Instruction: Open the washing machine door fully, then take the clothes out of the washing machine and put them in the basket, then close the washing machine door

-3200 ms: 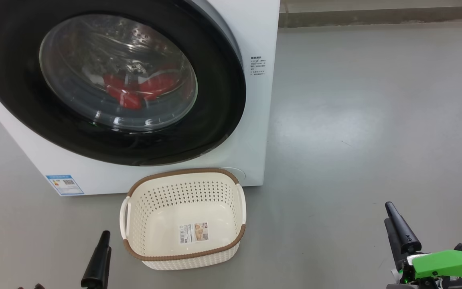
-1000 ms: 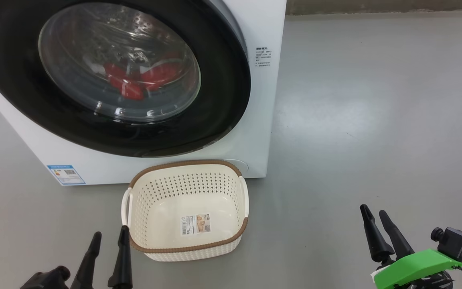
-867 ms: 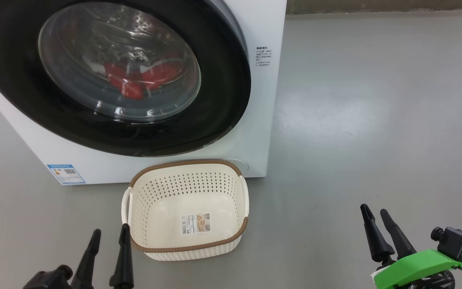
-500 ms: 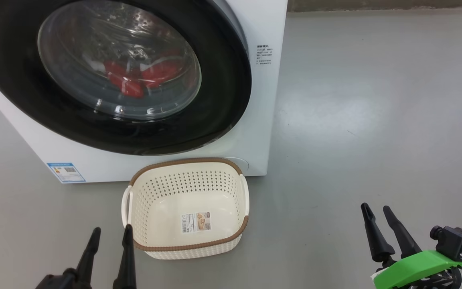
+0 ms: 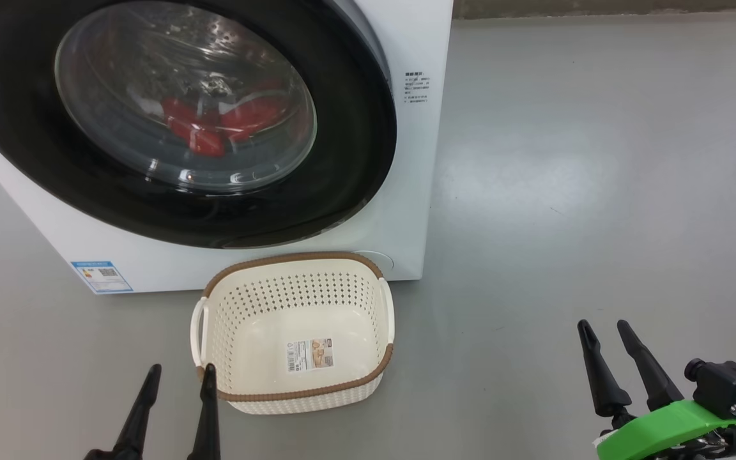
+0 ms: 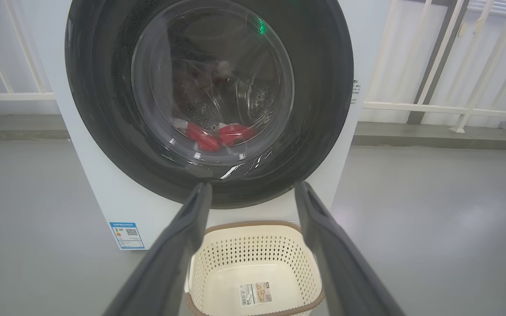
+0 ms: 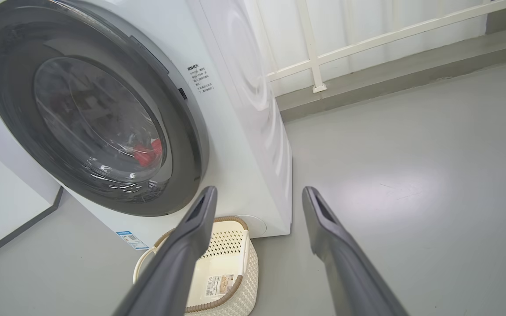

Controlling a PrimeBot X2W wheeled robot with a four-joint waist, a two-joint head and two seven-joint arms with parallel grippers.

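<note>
The door (image 5: 214,220) is shut against the washer (image 5: 416,191). Its black rim and glass bowl take up the upper left of the head frame. Through the glass the red clothes (image 5: 214,124) lie in a heap low in the drum, with a bit of white among them. A blue sticker (image 5: 101,276) sits at the washer's lower left corner, and small print runs down its right edge beside the rim.

The basket (image 5: 291,259) stands on the floor (image 5: 566,191) just in front of the washer, at lower centre of the frame below the door's bottom edge. A paper label (image 5: 310,354) lies on its bottom.

The left end effector (image 5: 181,368) is at the lower left, released, with its fingers spread. One fingertip overlaps the basket's near left corner in the frame; whether it touches I cannot tell. The right end effector (image 5: 603,324) is at the lower right, also released, well apart from the basket and over the floor.

In the left wrist frame a white railing (image 6: 455,87) stands behind the washer at upper right.
</note>
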